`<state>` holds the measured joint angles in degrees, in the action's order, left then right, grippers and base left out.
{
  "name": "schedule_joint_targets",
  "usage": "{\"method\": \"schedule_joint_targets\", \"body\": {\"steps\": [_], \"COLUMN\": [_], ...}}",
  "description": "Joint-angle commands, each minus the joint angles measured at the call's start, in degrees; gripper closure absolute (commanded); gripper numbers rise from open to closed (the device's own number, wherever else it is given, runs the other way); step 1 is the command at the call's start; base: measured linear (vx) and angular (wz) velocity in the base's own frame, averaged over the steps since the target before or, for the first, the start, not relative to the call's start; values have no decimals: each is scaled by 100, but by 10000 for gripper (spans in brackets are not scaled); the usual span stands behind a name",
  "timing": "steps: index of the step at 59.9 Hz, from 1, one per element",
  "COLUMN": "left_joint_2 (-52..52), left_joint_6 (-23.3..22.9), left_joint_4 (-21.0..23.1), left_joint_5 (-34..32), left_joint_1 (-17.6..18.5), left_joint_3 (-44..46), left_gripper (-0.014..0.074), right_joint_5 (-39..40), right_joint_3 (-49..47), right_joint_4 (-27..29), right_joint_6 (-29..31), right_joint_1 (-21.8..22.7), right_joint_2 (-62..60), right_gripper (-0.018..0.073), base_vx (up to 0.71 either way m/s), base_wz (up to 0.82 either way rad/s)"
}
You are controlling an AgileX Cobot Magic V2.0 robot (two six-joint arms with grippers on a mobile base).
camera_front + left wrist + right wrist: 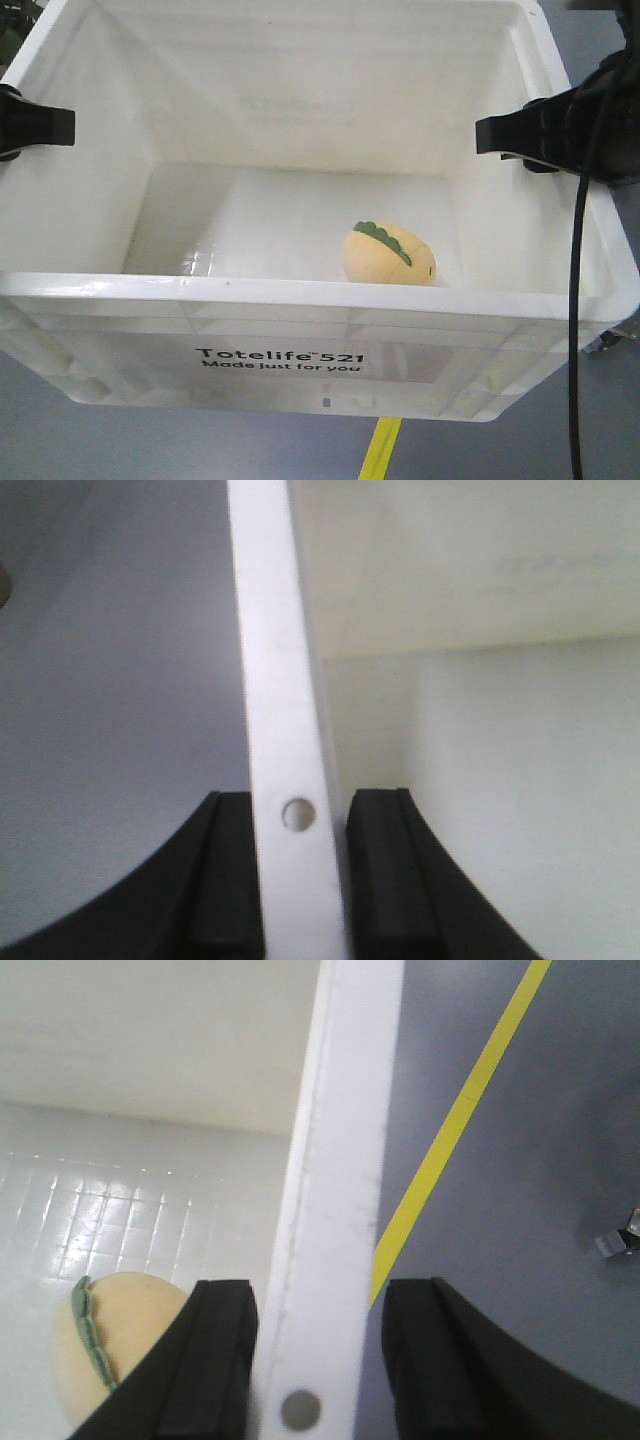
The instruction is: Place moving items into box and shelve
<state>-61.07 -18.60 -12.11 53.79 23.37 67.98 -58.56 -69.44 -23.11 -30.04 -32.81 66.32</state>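
The plush toy (pixel 390 255) lay on the bottom of the white Totelife crate (pixel 300 295), right of centre and towards the near wall, its long axis running roughly left to right with the green leaf strip on top. That put it well nearer the right claw (pixel 510 135) than the left claw (pixel 45 125).

Each claw sat on the rim of one end wall, facing the other across the crate's long axis. In the left wrist view the rim stood between the black pads (pixel 385 880), which pressed it from both sides, so that claw was clamped on the crate. In the right wrist view the inner pad touched the rim and the outer one showed a thin sliver beside it. I judged that claw clamped too, though less surely.

Grey floor (pixel 60 430) and a yellow line (pixel 380 450) showed beneath the crate, so it seemed to be carried. With the toy inside, shelving remained, and both arms would need to hold still together, keeping the crate between them while it was carried.
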Motion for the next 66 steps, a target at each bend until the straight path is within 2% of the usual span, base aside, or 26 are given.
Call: {"method": "schedule_joint_targets", "body": {"steps": [1,66], "left_joint_2": [205,205], "left_joint_6": [-4,-4], "left_joint_4": [-228,-228], "left_joint_5": [-802,-802], "left_joint_1": [37,37], "left_joint_3": [236,236], "left_gripper": [456,456], "right_joint_5": [371,371], "right_joint_3": [-226,-226], "right_joint_4": [-538,-538], "right_joint_6": [-193,-193], "right_joint_1": [44,44], "right_joint_2": [-153,-153], "right_gripper": [412,412], "base_vx": [31,33], "base_wz": [-6,-14]}}
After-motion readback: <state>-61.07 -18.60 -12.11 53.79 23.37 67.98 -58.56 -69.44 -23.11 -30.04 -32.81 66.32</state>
